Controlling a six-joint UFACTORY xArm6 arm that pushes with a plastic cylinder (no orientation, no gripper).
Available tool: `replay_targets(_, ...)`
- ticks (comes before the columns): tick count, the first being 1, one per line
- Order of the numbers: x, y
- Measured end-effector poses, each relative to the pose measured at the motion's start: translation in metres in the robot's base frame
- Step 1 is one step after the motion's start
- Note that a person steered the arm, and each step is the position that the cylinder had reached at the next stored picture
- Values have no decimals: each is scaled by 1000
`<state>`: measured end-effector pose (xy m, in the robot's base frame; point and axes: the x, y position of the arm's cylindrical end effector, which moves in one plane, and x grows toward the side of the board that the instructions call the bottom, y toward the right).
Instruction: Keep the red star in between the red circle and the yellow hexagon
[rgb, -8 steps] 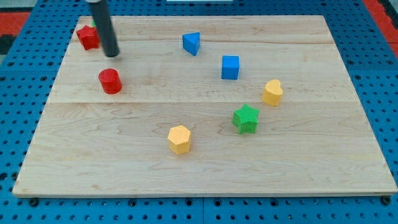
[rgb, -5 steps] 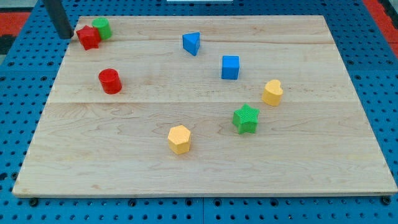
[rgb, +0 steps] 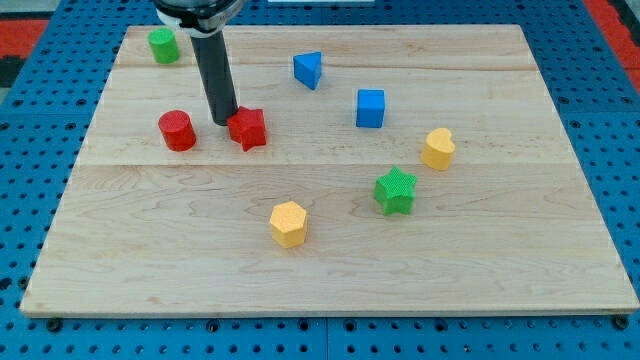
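The red star lies on the wooden board, left of centre. The red circle stands to its left, a short gap away. The yellow hexagon sits lower, toward the view's bottom middle. My tip is down between the red circle and the red star, touching the star's upper left side. The star lies to the right of the circle and up and to the left of the hexagon.
A green block sits at the board's top left corner. A blue triangle and a blue cube lie in the upper middle. A yellow heart-shaped block and a green star lie to the right.
The red star has moved from the top left corner, beside the green block, down and right to beside the red circle. My tip moved with it from the board's left edge.
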<state>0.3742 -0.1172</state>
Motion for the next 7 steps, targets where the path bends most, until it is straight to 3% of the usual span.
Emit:
replay_targets(1,-48,1)
replay_targets(2,-34,33)
replay_targets(4,49,19)
replay_targets(5,35,25)
replay_targets(6,35,72)
replay_targets(7,69,81)
